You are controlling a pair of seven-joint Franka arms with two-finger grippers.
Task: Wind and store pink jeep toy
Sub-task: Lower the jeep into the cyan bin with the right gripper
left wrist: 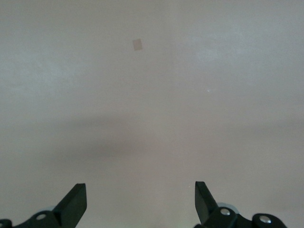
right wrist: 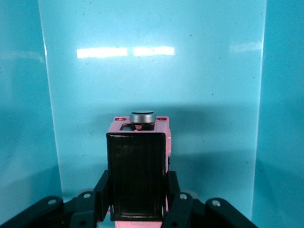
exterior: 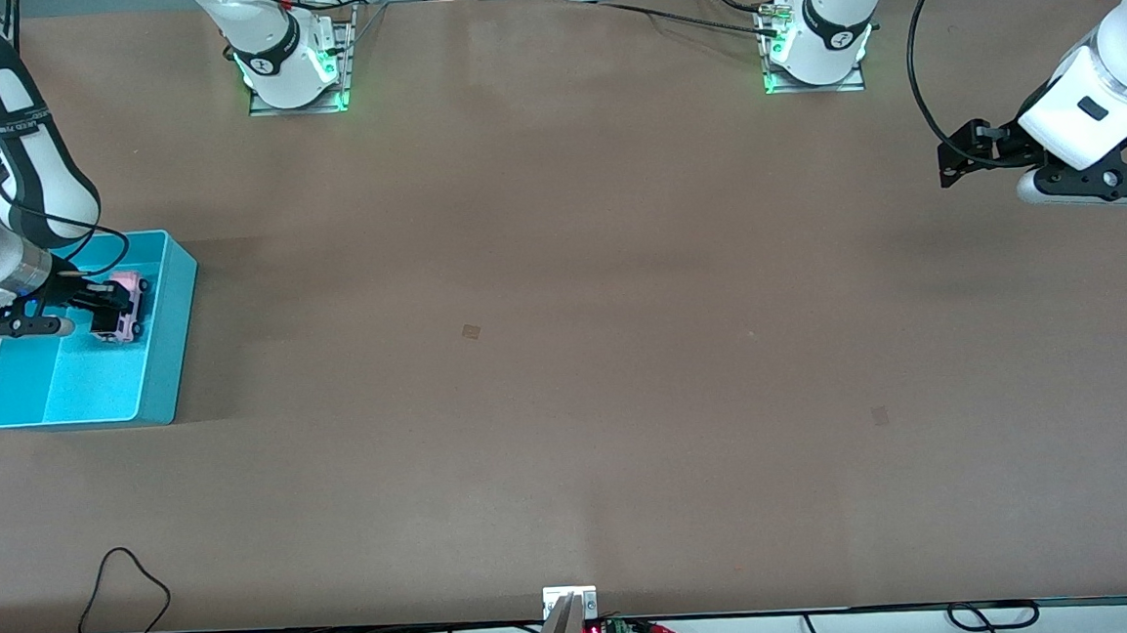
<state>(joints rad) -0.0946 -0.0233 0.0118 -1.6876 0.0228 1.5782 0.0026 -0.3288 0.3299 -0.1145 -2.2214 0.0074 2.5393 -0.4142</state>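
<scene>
wide brown tabletop, mostly bare. at the right arm's end, an open-topped cyan plastic bin. over its inside, right gripper clamped tight on the tiny boxy pink jeep toy, black ribbed roof panel between the fingers, silver round knob at one end. at the left arm's end, left gripper waiting above bare table, fingers spread wide, holding nothing.
</scene>
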